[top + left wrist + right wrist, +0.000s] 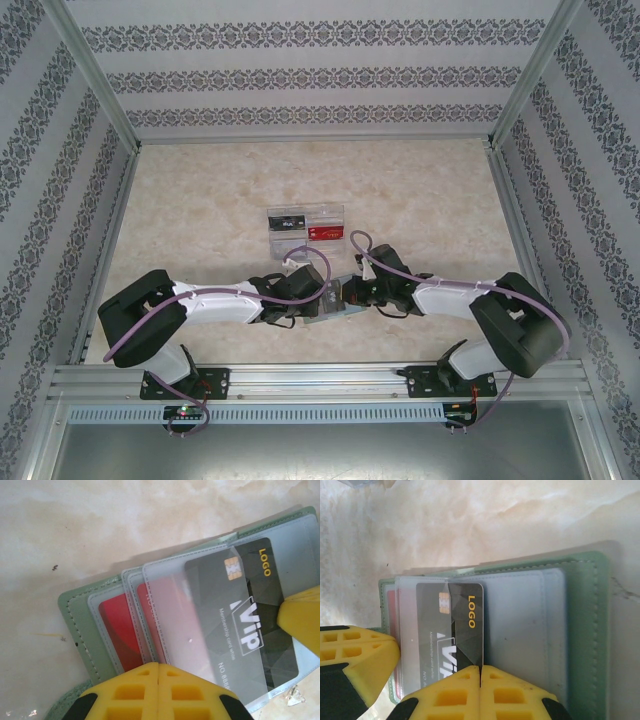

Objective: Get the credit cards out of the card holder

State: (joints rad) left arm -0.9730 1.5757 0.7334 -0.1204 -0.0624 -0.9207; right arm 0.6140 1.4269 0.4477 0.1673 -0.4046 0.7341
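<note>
The card holder (pixel 75 625) lies open on the table, a grey-green cover with translucent sleeves (pixel 530 625). Red credit cards (pixel 117 625) sit inside the left sleeves. A black credit card (pixel 465 625) marked LOGO and VIP sticks partly out of a sleeve. My right gripper (pixel 480 669) is shut with that card's edge in the seam between its yellow tips. My left gripper (pixel 158 666) is shut, its tips resting on the sleeves over a red card. In the top view both grippers (pixel 320 297) (pixel 350 293) meet over the holder (pixel 335 305).
A clear divided tray (pixel 305 230) stands just beyond the grippers, holding a black card (pixel 285 222) and a red card (pixel 326 233). Metal frame rails and patterned walls border the marble-look tabletop (pixel 200 200). The right gripper's finger (pixel 300 622) shows at the left wrist view's right edge.
</note>
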